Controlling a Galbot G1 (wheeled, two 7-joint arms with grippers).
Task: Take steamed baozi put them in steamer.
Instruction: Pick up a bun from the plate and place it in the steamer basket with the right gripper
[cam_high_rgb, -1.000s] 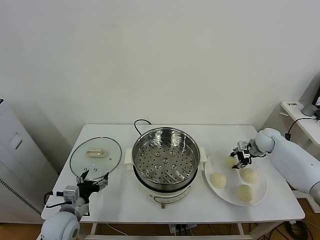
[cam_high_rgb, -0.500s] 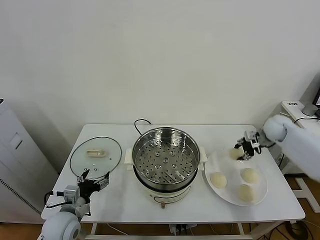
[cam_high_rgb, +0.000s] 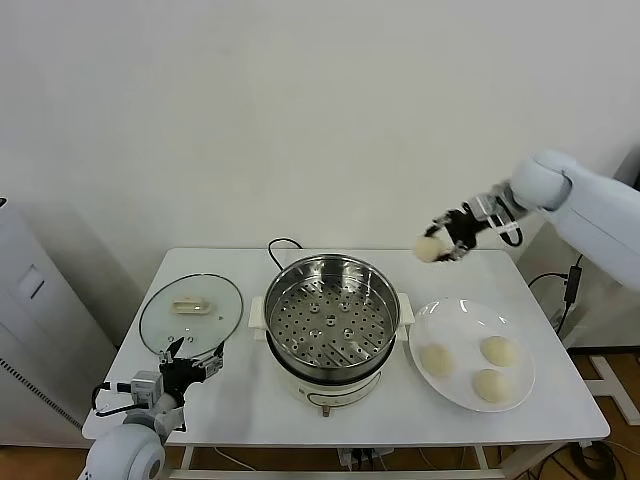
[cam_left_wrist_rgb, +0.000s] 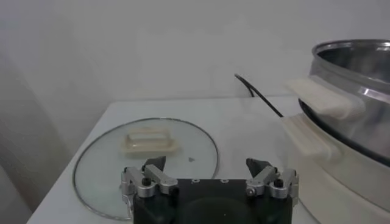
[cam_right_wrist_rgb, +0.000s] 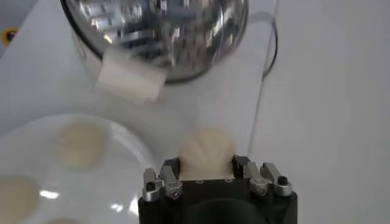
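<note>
My right gripper (cam_high_rgb: 438, 244) is shut on one cream-white baozi (cam_high_rgb: 429, 249), held in the air behind and to the right of the steamer (cam_high_rgb: 331, 315). In the right wrist view that baozi (cam_right_wrist_rgb: 207, 153) sits between the jaws of the right gripper (cam_right_wrist_rgb: 207, 165). Three more baozi (cam_high_rgb: 437, 359) (cam_high_rgb: 499, 350) (cam_high_rgb: 489, 385) lie on the white plate (cam_high_rgb: 455, 312) right of the steamer. The steamer's perforated tray holds nothing. My left gripper (cam_high_rgb: 186, 360) rests open near the table's front left, by the glass lid (cam_high_rgb: 191, 310).
A black cord (cam_high_rgb: 280, 246) runs from behind the steamer. In the left wrist view the glass lid (cam_left_wrist_rgb: 146, 155) lies just ahead of the left gripper (cam_left_wrist_rgb: 206, 167), with the steamer's base and handle (cam_left_wrist_rgb: 320, 97) beside it. The wall stands close behind the table.
The right gripper has lifted one baozi off the plate and carried it up and leftward toward the steamer. The left arm has stayed where it was.
</note>
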